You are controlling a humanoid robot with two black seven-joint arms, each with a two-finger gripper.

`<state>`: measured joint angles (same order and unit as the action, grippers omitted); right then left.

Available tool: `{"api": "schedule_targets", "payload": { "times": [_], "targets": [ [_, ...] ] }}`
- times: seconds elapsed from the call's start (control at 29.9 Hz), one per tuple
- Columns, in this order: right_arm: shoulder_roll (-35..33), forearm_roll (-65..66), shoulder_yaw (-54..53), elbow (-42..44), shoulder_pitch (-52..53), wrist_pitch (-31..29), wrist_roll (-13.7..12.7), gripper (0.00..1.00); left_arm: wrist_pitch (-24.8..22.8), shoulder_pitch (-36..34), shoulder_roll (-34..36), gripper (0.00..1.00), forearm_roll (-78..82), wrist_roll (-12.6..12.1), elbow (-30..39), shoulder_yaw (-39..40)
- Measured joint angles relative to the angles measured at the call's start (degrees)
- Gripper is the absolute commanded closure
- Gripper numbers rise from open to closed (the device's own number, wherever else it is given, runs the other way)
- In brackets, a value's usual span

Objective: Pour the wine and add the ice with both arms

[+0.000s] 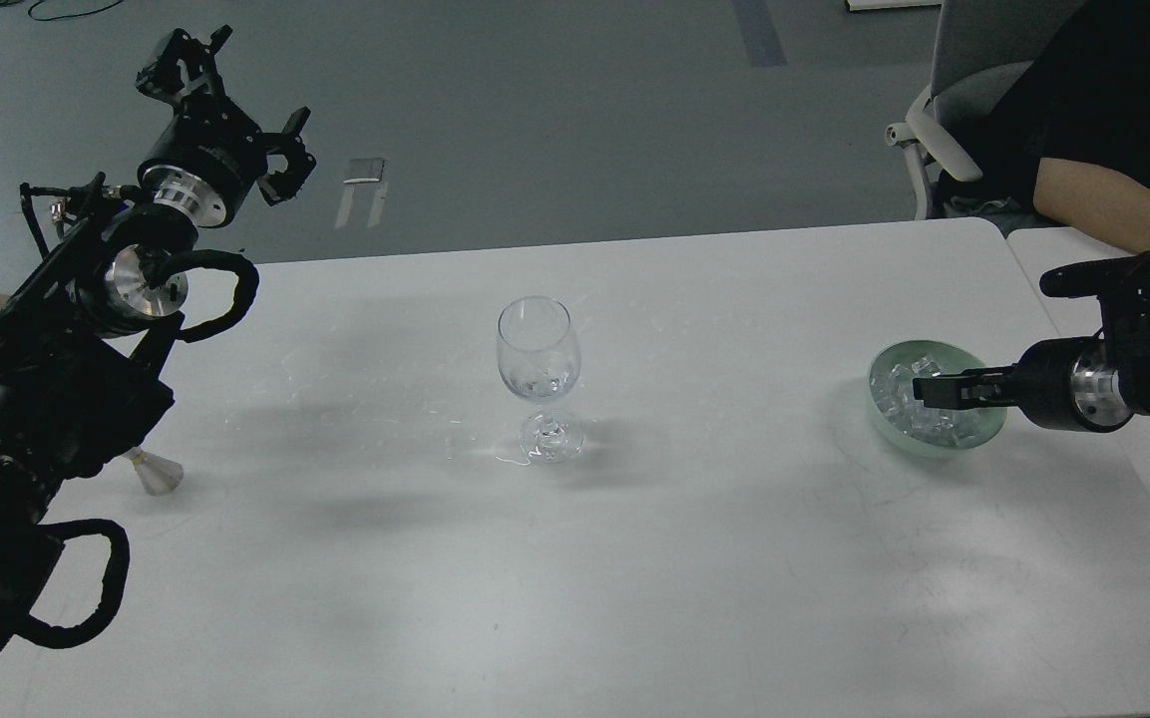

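A clear wine glass (535,369) stands upright in the middle of the white table (634,558). Something small and clear lies at the bottom of its bowl. A pale green bowl (973,435) at the right holds several clear ice cubes (902,383). My right gripper (929,391) reaches in from the right with its fingertips down among the ice; its dark fingers lie close together and I cannot tell whether they hold a cube. My left gripper (240,95) is raised high at the far left, beyond the table's back edge, open and empty. No wine bottle shows.
A small pale cone-shaped object (158,475) stands on the table at the left, partly hidden by my left arm. A seated person's bare forearm (1123,214) rests at the back right, beside a grey chair (944,130). A second table (1043,249) adjoins on the right.
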<state>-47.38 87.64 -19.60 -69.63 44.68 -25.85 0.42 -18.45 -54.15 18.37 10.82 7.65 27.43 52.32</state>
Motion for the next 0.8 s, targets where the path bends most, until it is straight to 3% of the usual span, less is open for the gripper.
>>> {"api": "schedule_targets", "payload": {
  "times": [0.67,0.8],
  "targets": [
    [1.48,-0.56,0.39,1.16,-0.05,-0.07,-0.60,0.45,-0.61,-0.21,0.22,0.02,0.08,0.08,0.04,-0.03],
    [1.57,-0.73,0.38,1.17,-0.11,-0.07,-0.61,0.55,-0.63,-0.27,0.48,0.02,0.08,0.12,0.09,-0.03]
  ]
}}
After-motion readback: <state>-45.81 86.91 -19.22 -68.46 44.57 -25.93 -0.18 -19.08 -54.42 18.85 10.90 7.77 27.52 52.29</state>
